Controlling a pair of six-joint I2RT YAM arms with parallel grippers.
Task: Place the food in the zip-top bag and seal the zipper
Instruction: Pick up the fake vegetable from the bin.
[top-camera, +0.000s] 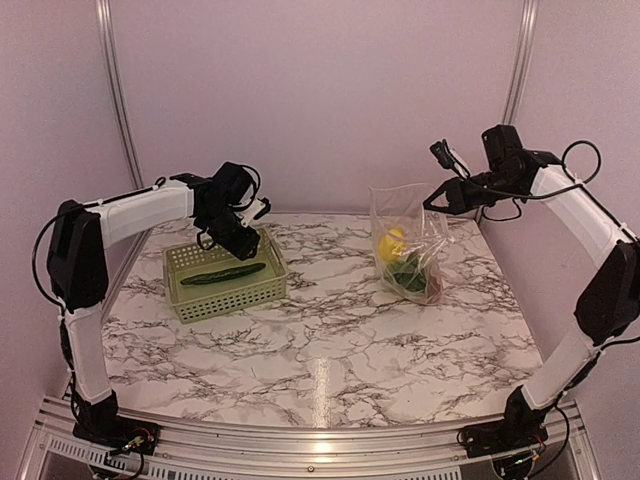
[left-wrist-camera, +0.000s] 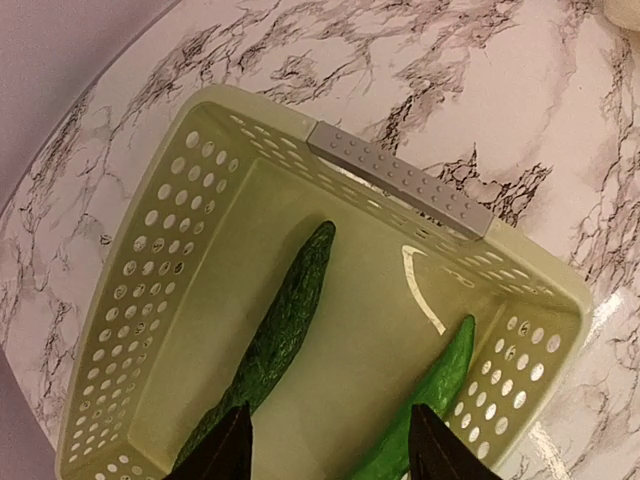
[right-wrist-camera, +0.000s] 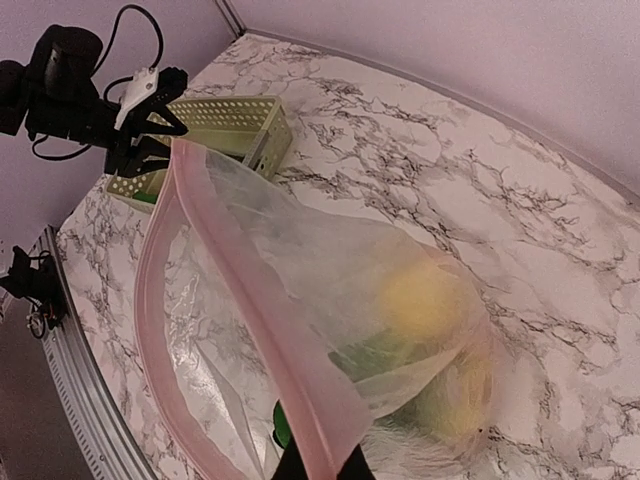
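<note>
The clear, crinkly plastic zip-top bag (top-camera: 405, 235), with yellow and green produce (top-camera: 400, 262) inside, is held upright on the marble counter (top-camera: 330, 350) by the right hand (top-camera: 432, 203), which is clamped on its pale pink zipper strip (right-wrist-camera: 300, 380). The left hand (left-wrist-camera: 335, 450), fingers apart, is poised over the dark green cucumber (left-wrist-camera: 285, 330) lying in the light green perforated plastic basket (left-wrist-camera: 140, 300).

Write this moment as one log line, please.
left claw: open over cucumber in basket | right claw: holding zip-top bag up
</note>
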